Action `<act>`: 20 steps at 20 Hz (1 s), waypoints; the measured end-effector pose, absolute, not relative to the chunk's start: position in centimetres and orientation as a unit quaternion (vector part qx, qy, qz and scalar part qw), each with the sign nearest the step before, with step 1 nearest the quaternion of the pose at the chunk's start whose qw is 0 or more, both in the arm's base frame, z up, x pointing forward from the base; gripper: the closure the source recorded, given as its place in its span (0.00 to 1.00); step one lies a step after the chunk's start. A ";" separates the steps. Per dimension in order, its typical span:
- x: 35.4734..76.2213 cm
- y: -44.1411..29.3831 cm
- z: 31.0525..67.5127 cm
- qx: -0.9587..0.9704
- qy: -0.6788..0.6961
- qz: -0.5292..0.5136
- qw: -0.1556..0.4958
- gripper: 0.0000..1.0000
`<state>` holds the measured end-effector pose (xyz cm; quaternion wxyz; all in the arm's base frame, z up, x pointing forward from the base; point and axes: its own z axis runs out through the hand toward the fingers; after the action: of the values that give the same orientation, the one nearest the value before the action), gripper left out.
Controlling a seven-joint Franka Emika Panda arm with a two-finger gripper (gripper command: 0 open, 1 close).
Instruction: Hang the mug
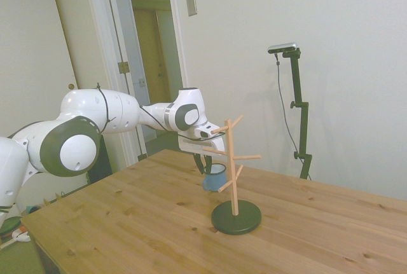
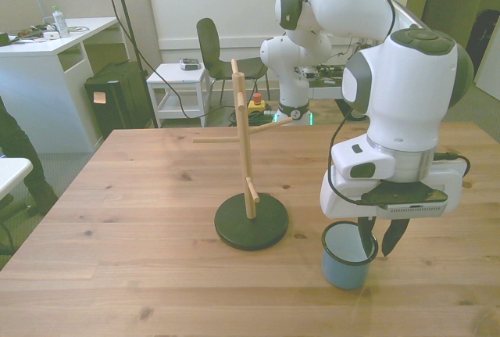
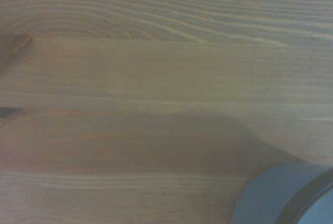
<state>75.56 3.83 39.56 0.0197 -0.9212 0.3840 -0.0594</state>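
Observation:
The small blue mug (image 2: 342,268) stands upright on the wooden table, toward the front view's right of the wooden peg tree (image 2: 244,145). My gripper (image 2: 378,249) hangs low over the mug's right side. One finger reaches inside the cup and the other is outside, so they straddle the wall with a narrow gap still showing. In the side view the gripper (image 1: 205,164) sits just beside the mug (image 1: 215,178), behind the peg tree (image 1: 233,159). The wrist view shows a piece of the mug's blue wall (image 3: 270,195) over blurred wood grain.
The peg tree's dark round base (image 2: 251,226) lies a short way from the mug. Several pegs stick out from its stem, one long one (image 2: 212,140) toward the front view's left. A person's trouser leg shows at the left edge, off the table.

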 end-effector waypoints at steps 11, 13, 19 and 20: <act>75.6 3.7 39.7 -0.921 0.385 -0.061 0.020 1.00; 75.5 3.9 40.0 -0.921 0.384 -0.062 0.020 1.00; 72.7 6.8 46.2 -0.928 0.361 -0.085 0.029 1.00; 71.8 7.5 47.4 -0.930 0.355 -0.089 0.029 1.00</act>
<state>71.76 7.51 47.43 0.0289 -0.9304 0.3545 -0.0885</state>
